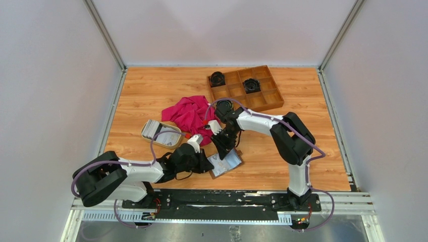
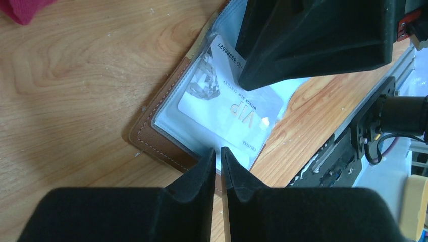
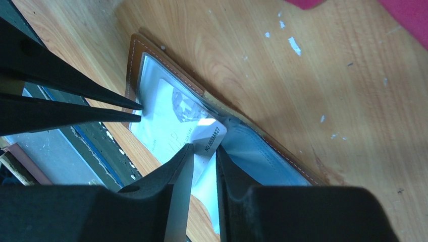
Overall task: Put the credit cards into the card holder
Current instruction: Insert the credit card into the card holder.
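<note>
The brown leather card holder (image 1: 228, 163) lies open on the table near the front. A white credit card (image 3: 211, 135) sits partly inside its clear pocket (image 2: 174, 108), one corner sticking out. My right gripper (image 3: 204, 150) has that corner between its fingertips, jaws narrowly apart and touching it. My left gripper (image 2: 217, 152) is shut on the holder's near edge, pinching the clear sleeve. In the right wrist view the left fingers (image 3: 132, 104) show at the holder's left rim. More credit cards (image 1: 154, 129) lie stacked in the cream oval dish (image 1: 174, 144).
A crumpled pink cloth (image 1: 188, 115) lies just behind the grippers. A wooden compartment tray (image 1: 267, 98) with black round items stands at the back right. The table's front rail (image 1: 222, 196) runs close to the holder.
</note>
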`<state>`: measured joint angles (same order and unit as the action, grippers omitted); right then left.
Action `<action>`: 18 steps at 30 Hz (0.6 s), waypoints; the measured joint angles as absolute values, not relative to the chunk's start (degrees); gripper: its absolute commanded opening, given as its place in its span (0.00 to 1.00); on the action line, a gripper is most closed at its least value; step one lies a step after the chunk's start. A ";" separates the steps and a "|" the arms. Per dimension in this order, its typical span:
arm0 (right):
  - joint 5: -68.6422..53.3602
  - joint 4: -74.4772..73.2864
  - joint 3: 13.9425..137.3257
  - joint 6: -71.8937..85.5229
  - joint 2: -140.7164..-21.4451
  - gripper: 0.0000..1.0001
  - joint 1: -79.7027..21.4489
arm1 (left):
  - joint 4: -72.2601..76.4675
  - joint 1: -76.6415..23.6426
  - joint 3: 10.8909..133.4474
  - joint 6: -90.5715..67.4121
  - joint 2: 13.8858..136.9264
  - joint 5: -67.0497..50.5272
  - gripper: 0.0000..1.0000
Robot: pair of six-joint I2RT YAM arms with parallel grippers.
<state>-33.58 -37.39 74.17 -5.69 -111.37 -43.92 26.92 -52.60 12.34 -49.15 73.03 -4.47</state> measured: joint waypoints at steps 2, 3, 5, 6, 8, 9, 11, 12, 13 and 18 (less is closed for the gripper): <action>-33.34 -37.63 74.39 -5.58 -111.44 0.35 -44.16 | 26.92 -52.60 12.34 -49.19 73.03 -4.51 0.15; -33.39 -37.74 74.43 -5.61 -111.44 0.37 -44.23 | 26.89 -52.60 12.34 -49.28 73.03 -4.49 0.15; -33.41 -38.02 74.52 -5.93 -111.35 0.40 -44.27 | 26.89 -52.60 12.32 -49.39 73.01 -4.47 0.15; -33.36 -38.09 74.52 -6.07 -111.26 0.42 -44.27 | 26.89 -52.60 12.32 -49.47 73.01 -4.47 0.15; -33.30 -38.35 74.50 -7.14 -110.87 0.46 -44.25 | 26.89 -52.60 12.32 -49.54 73.01 -4.43 0.15; -33.08 -38.44 74.43 -7.79 -110.54 0.46 -44.18 | 26.89 -52.60 12.32 -49.56 73.01 -4.34 0.15; -33.17 -38.48 73.97 -10.02 -109.67 0.46 -43.81 | 26.89 -52.60 12.32 -49.56 73.01 -4.23 0.15; -33.17 -38.54 73.80 -10.79 -109.34 0.45 -43.66 | 26.89 -52.60 12.32 -49.56 73.01 -4.23 0.15; -33.19 -38.57 73.49 -11.86 -108.97 0.41 -43.42 | 26.89 -52.60 12.32 -49.56 73.01 -4.21 0.15; -32.62 -38.79 72.90 -15.03 -108.60 0.09 -42.96 | 26.89 -52.60 12.32 -49.60 73.01 -4.05 0.15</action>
